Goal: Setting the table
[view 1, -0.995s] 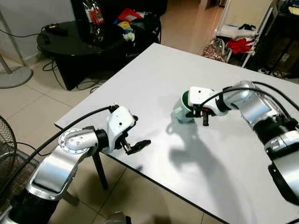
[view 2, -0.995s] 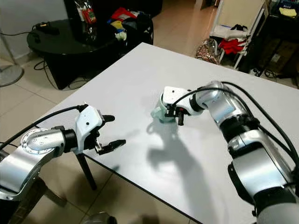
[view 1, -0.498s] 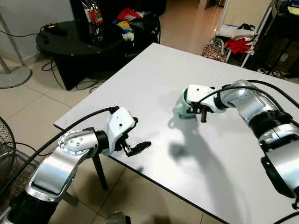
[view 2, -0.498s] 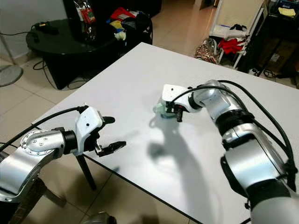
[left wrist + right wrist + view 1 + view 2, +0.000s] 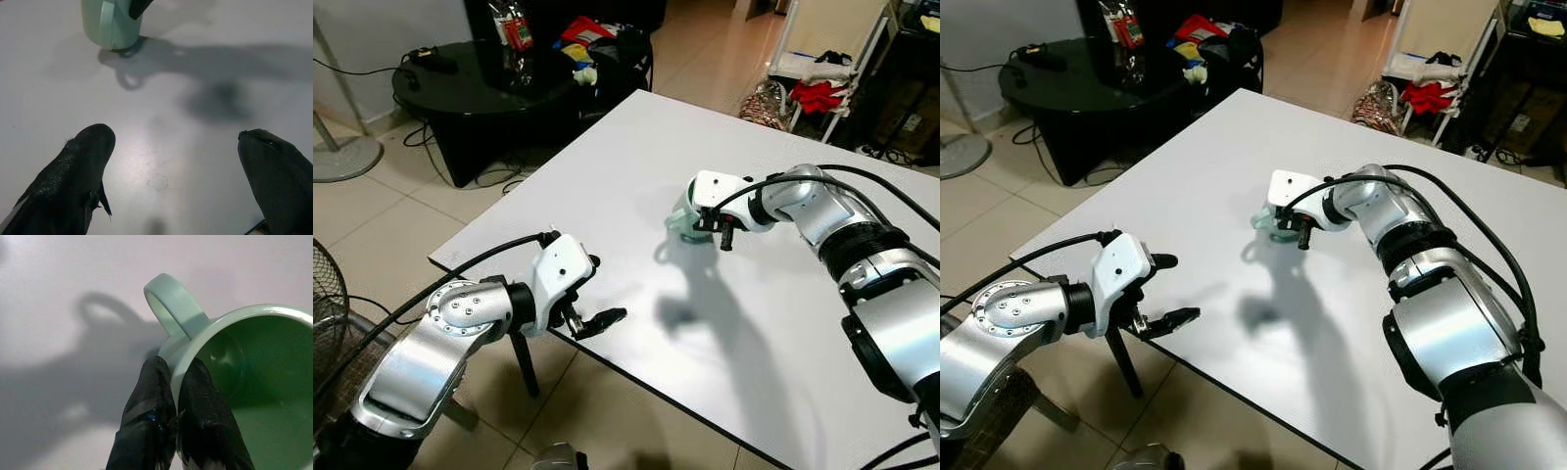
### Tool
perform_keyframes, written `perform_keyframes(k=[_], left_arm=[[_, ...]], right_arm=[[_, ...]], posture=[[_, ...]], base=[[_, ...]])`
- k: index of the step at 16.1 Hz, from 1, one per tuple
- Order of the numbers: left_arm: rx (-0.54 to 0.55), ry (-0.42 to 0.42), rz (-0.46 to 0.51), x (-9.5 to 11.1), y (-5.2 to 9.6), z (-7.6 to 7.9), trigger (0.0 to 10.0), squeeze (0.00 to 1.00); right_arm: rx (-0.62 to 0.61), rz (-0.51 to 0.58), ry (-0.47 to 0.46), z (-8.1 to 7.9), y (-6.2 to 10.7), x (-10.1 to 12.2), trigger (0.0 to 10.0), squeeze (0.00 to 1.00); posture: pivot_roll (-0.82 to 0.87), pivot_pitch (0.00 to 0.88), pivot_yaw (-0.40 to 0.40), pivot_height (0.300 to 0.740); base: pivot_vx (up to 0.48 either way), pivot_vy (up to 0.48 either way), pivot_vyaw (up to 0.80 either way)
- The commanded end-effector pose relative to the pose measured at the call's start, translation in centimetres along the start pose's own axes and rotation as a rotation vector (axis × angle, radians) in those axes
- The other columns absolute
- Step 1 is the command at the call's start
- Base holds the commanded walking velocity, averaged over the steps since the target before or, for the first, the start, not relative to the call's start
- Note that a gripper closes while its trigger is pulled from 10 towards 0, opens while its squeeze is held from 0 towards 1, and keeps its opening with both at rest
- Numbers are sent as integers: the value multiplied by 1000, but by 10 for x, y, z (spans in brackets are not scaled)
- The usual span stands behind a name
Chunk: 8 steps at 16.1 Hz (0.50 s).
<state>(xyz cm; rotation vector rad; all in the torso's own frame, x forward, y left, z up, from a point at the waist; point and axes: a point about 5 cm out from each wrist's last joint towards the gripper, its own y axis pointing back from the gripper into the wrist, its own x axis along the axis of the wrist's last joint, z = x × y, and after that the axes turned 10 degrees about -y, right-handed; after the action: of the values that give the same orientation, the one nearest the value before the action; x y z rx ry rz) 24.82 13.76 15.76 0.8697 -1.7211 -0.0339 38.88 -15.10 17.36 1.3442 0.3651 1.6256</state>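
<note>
While my right gripper (image 5: 177,382) pinched the rim of the pale green mug (image 5: 234,382) beside its handle, one finger inside and one outside, the mug hung tilted just above the middle of the white table (image 5: 636,147), its mouth toward my wrist camera and its handle (image 5: 171,303) pointing away from my fingers. My left gripper (image 5: 595,305) hung over the table's near edge, its fingers spread apart and holding nothing. No writing or brand showed on the mug.

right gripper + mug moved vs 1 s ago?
Yes. The right gripper, pinching the rim of the green mug, has carried it along the white table toward its far corner, away from the robot.
</note>
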Motion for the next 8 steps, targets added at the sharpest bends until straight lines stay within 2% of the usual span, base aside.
perform_keyframes(k=[1, 2, 3, 4, 5, 8], left_arm=[[9, -7, -4, 1, 4, 0, 10000, 0], [7, -7, -3, 2, 5, 0, 10000, 0], [4, -5, -2, 2, 5, 1, 10000, 0], [3, -4, -2, 2, 5, 1, 10000, 0], [-7, 2, 1, 2, 5, 1, 10000, 0], [-10, -1, -3, 3, 5, 0, 10000, 0]], right_arm=[[-2, 14, 11, 4, 5, 6, 10000, 0], [8, 9, 10, 4, 4, 5, 10000, 122], [14, 4, 9, 3, 4, 3, 10000, 737], [16, 0, 10, 3, 4, 2, 10000, 737], [17, -4, 6, 3, 4, 1, 10000, 1000], [13, -1, 11, 5, 7, 2, 10000, 1000]], posture=[[128, 0, -51, 740], [127, 0, -49, 740], [124, 0, -48, 740], [124, 0, -48, 740], [122, 0, -45, 740], [120, 0, -35, 740]], base=[[0, 0, 0], [0, 0, 0], [0, 0, 0], [0, 0, 0], [0, 0, 0], [0, 0, 0]])
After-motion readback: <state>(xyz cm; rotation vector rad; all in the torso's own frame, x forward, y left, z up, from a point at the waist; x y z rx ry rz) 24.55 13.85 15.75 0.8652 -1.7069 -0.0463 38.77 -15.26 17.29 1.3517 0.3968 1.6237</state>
